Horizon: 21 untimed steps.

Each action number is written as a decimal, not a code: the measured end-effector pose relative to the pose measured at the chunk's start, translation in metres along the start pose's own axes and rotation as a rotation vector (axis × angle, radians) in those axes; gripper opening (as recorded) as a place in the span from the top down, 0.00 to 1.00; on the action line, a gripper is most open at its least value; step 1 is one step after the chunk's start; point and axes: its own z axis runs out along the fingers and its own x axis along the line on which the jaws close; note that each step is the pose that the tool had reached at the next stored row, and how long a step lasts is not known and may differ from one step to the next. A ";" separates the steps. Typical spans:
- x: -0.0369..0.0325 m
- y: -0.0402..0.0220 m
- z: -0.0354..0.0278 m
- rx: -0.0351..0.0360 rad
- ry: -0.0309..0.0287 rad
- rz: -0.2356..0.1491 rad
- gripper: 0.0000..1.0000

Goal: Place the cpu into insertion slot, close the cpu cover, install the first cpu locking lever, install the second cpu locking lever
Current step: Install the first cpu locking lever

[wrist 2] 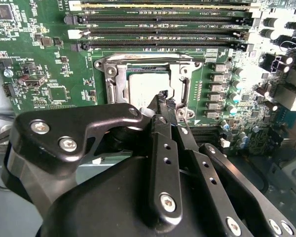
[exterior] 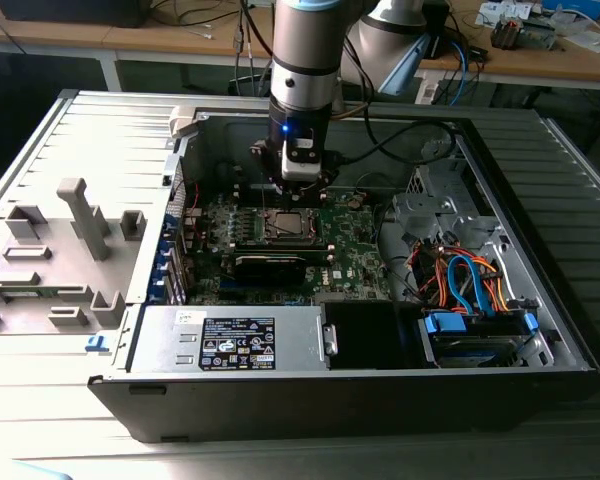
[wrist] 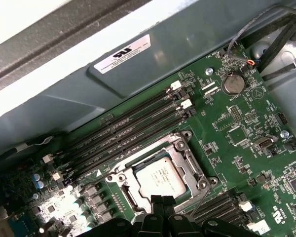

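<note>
Pincer (wrist 2: 163, 98) near cpu (wrist: 160, 177); computer case (exterior: 380, 400) on grey table (exterior: 580, 170), desks (exterior: 550, 62) behind.

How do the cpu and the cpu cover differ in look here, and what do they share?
The cpu is a solid plate with print on top; the cpu cover is an open frame with a square window. The cpu sits in the middle; the cpu cover rings it. Both are silvery, square and lie flat.

Cpu (wrist: 160, 178) in insertion slot (wrist: 138, 164)
</note>
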 end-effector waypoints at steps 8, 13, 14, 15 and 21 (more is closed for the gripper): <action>0.0000 0.0000 0.0000 0.0007 -0.0010 -0.026 0.89; 0.0000 0.0000 0.0000 0.0011 -0.0015 -0.040 0.89; 0.0000 0.0000 0.0000 0.0012 -0.0017 -0.045 0.89; 0.0000 0.0000 0.0000 0.0014 -0.0019 -0.050 0.89; 0.0000 0.0000 0.0000 0.0022 -0.0029 -0.077 0.89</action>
